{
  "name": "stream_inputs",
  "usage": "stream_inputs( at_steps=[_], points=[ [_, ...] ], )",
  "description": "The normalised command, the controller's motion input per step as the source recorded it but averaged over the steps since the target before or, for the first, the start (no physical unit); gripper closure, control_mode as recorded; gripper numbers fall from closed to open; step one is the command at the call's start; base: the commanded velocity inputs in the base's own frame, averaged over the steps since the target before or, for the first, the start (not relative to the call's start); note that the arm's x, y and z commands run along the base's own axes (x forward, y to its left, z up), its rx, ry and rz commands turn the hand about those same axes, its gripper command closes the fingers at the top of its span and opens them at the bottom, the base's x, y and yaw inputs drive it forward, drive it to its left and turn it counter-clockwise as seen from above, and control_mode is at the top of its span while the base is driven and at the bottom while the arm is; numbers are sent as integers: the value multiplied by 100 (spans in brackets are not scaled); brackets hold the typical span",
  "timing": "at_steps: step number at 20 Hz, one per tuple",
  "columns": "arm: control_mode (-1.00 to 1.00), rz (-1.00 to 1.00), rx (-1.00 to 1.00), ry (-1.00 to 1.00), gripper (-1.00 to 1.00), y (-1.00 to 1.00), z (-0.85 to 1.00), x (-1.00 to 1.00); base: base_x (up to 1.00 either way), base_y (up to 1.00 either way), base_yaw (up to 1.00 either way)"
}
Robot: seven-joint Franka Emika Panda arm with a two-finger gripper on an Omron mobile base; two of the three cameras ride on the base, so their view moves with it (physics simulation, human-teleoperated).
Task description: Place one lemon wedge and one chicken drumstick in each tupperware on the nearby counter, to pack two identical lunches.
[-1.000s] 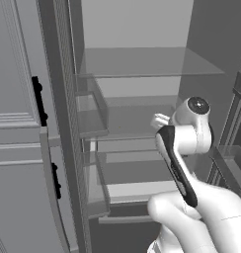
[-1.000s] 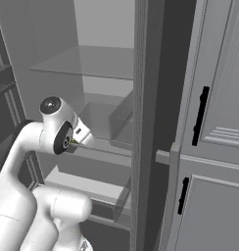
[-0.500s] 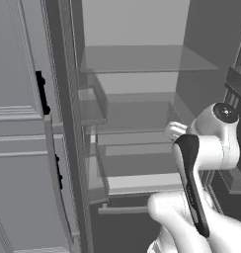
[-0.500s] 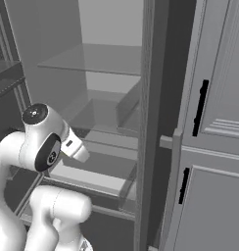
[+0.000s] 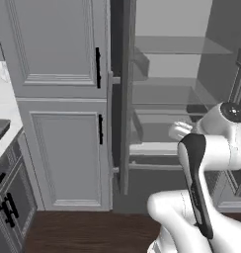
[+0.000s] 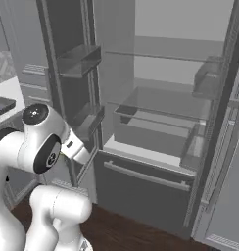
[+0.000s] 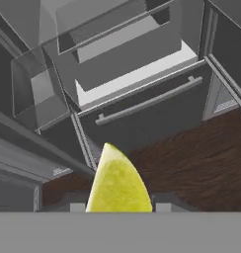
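Note:
A yellow lemon wedge stands upright between my fingertips in the hand view, and my gripper is shut on it. Past the wedge lie the open fridge's lower drawer and the wooden floor. The white marbled counter shows at the far left of the left base view, and its corner at the left edge of the right base view. The arm is folded close in front of the fridge. The chicken drumstick and the tupperware are out of view.
The open fridge has glass shelves, clear drawers and a bottom drawer with a bar handle. Its door stands open edge-on beside tall grey cabinets with black handles. A dark flat object lies on the counter. Dark wooden floor lies below.
Both base views have swung toward the left, bringing the counter into sight. The camera moved, not the furniture. The arm stays folded.

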Motion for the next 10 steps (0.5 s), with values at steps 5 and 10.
stream_inputs(
  at_steps=[5, 10],
  points=[
    [100, 0, 0, 0, 100, 0, 0, 0, -7, 100, 45],
    [100, 0, 0, 0, 100, 0, 0, 0, 64, 98, 36]
  ],
)
